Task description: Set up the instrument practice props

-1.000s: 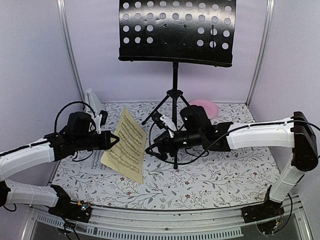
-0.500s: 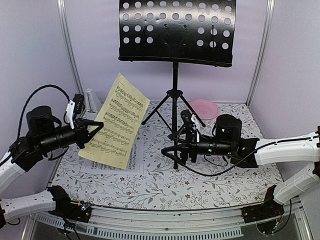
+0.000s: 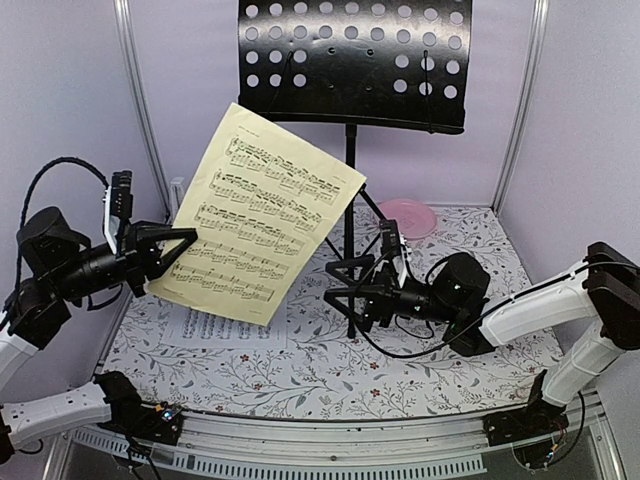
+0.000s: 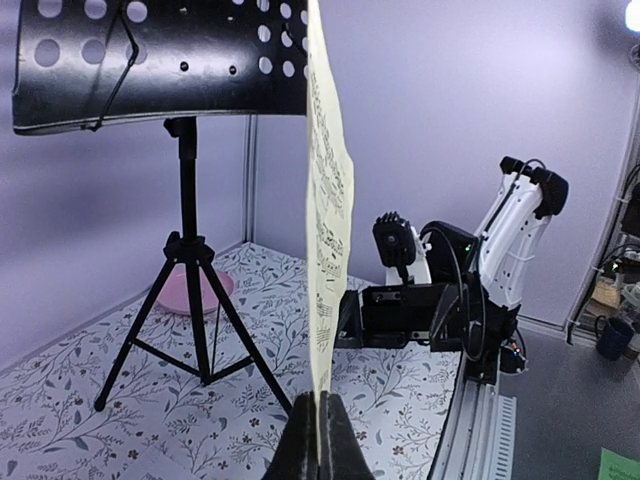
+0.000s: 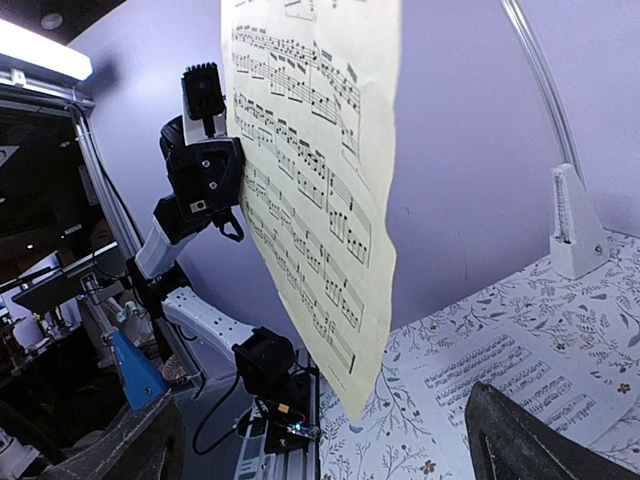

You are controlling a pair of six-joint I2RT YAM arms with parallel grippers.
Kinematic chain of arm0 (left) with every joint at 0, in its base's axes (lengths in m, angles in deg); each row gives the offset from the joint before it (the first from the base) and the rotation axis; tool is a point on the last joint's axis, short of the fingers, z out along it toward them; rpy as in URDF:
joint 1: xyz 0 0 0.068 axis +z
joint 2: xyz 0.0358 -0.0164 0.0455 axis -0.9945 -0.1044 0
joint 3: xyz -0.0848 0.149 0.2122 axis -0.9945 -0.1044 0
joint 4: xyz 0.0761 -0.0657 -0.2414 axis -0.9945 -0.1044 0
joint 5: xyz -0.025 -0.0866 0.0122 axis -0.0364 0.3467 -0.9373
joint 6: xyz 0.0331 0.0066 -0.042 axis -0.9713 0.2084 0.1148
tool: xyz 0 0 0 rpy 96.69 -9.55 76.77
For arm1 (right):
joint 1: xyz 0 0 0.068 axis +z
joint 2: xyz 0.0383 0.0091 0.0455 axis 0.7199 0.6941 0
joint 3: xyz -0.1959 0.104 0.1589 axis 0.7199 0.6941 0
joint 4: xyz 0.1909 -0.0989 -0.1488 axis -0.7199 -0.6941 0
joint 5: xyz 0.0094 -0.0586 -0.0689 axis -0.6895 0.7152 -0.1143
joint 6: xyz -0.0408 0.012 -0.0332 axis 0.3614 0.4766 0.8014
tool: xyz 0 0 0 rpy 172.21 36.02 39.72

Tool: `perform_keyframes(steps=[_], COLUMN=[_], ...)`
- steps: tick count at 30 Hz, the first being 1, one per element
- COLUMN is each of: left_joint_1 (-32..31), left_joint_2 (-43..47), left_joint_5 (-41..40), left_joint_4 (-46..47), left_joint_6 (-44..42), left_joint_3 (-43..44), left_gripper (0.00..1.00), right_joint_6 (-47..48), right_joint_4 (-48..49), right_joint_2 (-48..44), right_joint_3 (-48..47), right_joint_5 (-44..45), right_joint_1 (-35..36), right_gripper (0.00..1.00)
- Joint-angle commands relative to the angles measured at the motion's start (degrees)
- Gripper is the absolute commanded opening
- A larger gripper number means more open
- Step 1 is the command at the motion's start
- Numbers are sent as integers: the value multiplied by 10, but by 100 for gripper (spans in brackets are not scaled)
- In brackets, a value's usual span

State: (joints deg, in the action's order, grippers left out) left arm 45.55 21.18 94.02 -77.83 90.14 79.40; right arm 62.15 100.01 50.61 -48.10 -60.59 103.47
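One yellowish page [image 3: 262,215] is pinched in the left claw [image 3: 188,242], below-left of the stand [image 3: 350,65] from above; the right claw [image 3: 345,300] is spread empty. At the left wrist, it is seen upright, edge-on. At the right wrist, a white page [image 5: 505,375] is seen flat on the surface [image 5: 620,290].

Yellowish page [image 3: 262,215] aloft (white page [image 5: 510,372] flat).

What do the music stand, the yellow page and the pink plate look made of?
Music stand: likely black-painted sheet metal, matte, punched with round holes. Yellowish page: paper, thin, slightly wavy seen edge-on. Pink plate: probably plastic, smooth, uniformly coloured; too small for certainty.
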Motion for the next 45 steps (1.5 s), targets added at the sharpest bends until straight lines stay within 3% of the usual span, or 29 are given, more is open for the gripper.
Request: perform_keyframes(steps=[1, 6, 14, 25, 30, 33, 34, 35, 38, 43, 45], left_joint_1=[-11, -20, -35, -52, -70, -77, -78, -79, -82, -82, -83], left_joint_2=[-8, -18, -41, -59, -68, -70, -72, -73, -83, -118, -142], left_joint_5=[48, 60, 63, 40, 4, -27, -39, -56, -116, -234, -257], left_joint_4=[92, 133, 190, 296, 338, 335, 326, 313, 234, 139, 134], left_joint_6=[29, 51, 69, 120, 139, 138, 137, 134, 105, 47, 32], left_joint_3=[-4, -21, -39, -87, -114, -114, -108, -100, -61, 27, 54], left_gripper=[0, 0, 0, 0, 0, 0, 0, 1, 30, 52, 55], right_joint_6=[-57, -55, -29, -47, -20, 0, 7, 17, 62, 155, 188], right_joint_4=[147, 167, 124, 150, 82, 27, 0, -25, -165, -444, -534], right_joint_2=[39, 37, 62, 56, 6, -33, -48, -64, -122, -178, -187], right_joint_3=[-52, -69, -129, -133, -134, -139, -142, -147, -181, -303, -361], right_joint_5=[-22, 6, 54, 56, 87, 102, 111, 119, 152, 221, 253], right_joint_1=[11, 12, 20, 22, 26, 26, 26, 26, 26, 26, 25], right_gripper=[99, 98, 93, 45, 23, 1, 0, 0, 0, 0, 0])
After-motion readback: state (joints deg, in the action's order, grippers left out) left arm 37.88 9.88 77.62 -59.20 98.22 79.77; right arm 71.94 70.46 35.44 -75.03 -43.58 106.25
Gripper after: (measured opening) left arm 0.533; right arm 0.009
